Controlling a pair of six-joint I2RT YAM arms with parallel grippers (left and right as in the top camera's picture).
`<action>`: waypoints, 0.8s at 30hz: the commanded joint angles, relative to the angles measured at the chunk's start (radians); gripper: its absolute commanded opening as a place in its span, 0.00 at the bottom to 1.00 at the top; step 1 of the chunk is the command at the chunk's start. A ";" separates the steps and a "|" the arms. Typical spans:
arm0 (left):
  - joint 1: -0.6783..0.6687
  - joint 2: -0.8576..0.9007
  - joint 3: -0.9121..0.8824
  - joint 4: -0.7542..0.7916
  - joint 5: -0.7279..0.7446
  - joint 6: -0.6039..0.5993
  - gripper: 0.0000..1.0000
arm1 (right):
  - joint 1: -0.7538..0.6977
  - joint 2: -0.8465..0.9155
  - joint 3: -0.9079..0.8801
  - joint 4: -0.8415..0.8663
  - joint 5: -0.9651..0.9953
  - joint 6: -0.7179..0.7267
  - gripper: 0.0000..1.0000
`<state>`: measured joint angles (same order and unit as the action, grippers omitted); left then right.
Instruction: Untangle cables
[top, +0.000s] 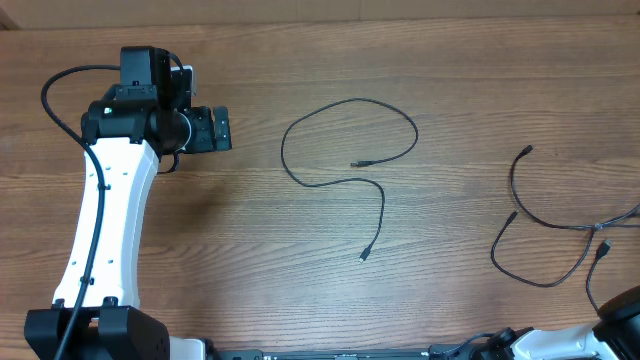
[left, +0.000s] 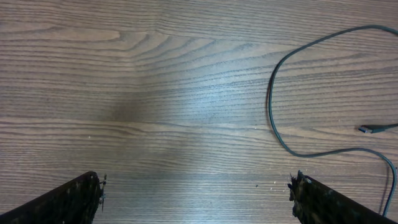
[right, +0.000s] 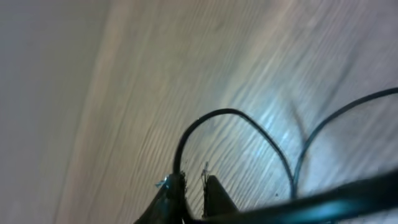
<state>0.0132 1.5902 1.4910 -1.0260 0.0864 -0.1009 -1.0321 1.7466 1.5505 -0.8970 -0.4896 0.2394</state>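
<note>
Several thin black cables (top: 384, 212), looped across woodgrain table (top: 300, 60).

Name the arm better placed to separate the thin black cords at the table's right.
Right: the right tool is at those thin black cords; the open left tool hangs far off, beyond the separate looped black cord.

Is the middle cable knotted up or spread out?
Spread out: the middle cable lies in one loose open loop on the table, apart from the other cables.

Thin black cables (top: 350, 140) lie on a brown wood-grain table (top: 450, 60); the left arm (top: 100, 220) is white with black joints.
</note>
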 joint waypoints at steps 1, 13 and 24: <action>0.000 0.007 0.010 -0.001 0.011 0.019 1.00 | 0.005 0.036 0.020 0.007 0.096 0.006 0.49; 0.000 0.007 0.010 -0.001 0.011 0.019 1.00 | 0.005 0.095 0.020 -0.009 -0.002 0.026 1.00; 0.000 0.007 0.010 -0.001 0.011 0.019 1.00 | 0.025 0.095 0.020 -0.061 -0.315 -0.146 1.00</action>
<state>0.0132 1.5902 1.4910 -1.0256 0.0860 -0.1009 -1.0294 1.8435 1.5505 -0.9516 -0.5697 0.2344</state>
